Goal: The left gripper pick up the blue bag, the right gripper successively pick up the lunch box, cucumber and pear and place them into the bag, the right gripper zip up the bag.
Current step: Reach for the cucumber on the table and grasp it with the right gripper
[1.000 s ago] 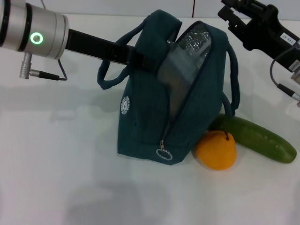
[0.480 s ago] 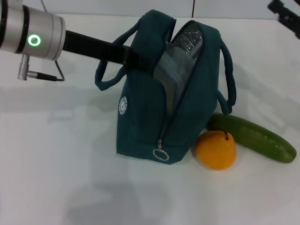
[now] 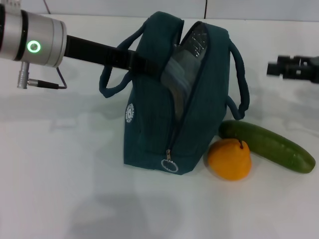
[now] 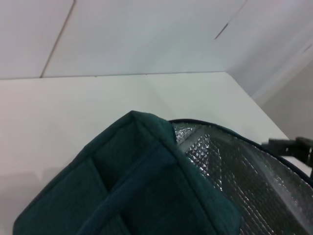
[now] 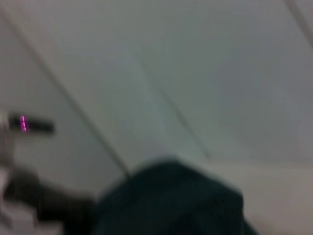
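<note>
Standing upright in the middle of the white table [image 3: 60,189], the blue bag [image 3: 164,134] is open at the top, its zip parted and a silver lining showing inside. The left gripper [image 3: 149,63] reaches in from the left and appears clamped on the bag's near top edge by a handle, though its fingertips are hidden by fabric, so the grip is a judgement. A clear lunch box [image 3: 182,74] seems to sit tilted inside the opening.

The pear [image 3: 229,159] rests just beside the bag's lower right corner, touching or nearly touching the cucumber [image 3: 269,147] lying behind it. The right gripper [image 3: 294,69] hovers well apart at the right edge; whether it is open or closed cannot be told.

The bag looks soft and will sag unless held open. The cucumber is likely firm, smooth and slippery, best pinched across its middle. The pear is round and may roll, so grasp across its widest part.

The left wrist view shows the quilted lining closely, which the head view barely reveals. The right wrist view shows a blurred dark bag top and part of the other gripper at the left edge.
</note>
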Action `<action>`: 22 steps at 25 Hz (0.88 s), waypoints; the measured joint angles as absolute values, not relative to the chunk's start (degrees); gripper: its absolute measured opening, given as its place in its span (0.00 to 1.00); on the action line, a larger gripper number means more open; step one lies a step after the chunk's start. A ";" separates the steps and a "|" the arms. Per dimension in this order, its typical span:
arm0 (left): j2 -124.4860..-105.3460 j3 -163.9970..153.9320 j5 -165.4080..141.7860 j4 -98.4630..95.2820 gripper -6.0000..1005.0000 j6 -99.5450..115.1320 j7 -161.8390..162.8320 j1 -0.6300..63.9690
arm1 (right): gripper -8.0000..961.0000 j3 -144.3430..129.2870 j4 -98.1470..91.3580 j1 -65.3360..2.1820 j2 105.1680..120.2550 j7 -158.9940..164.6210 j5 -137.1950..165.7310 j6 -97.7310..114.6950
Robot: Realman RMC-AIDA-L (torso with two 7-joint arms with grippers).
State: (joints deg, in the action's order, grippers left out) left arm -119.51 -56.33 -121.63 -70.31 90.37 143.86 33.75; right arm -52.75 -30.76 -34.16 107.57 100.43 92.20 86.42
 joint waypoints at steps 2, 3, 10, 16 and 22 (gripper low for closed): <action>-119.53 -56.34 -121.34 -70.31 0.04 90.18 143.65 33.54 | 0.91 -53.68 -35.54 -36.14 106.14 104.73 101.84 87.64; -119.53 -56.33 -121.03 -70.31 0.04 90.16 143.52 33.41 | 0.91 -54.22 -36.96 -36.61 105.93 105.97 104.26 87.82; -119.49 -56.35 -119.58 -70.25 0.04 90.16 142.74 32.41 | 0.91 -58.41 -53.35 -42.48 106.67 120.96 128.17 92.00; -119.55 -56.35 -119.51 -70.22 0.04 90.14 142.18 32.27 | 0.91 -59.63 -60.95 -49.46 109.93 128.20 143.23 99.29; -119.51 -56.34 -119.46 -69.66 0.04 88.66 141.66 31.85 | 0.91 -61.71 -62.92 -54.53 114.52 129.81 150.84 102.56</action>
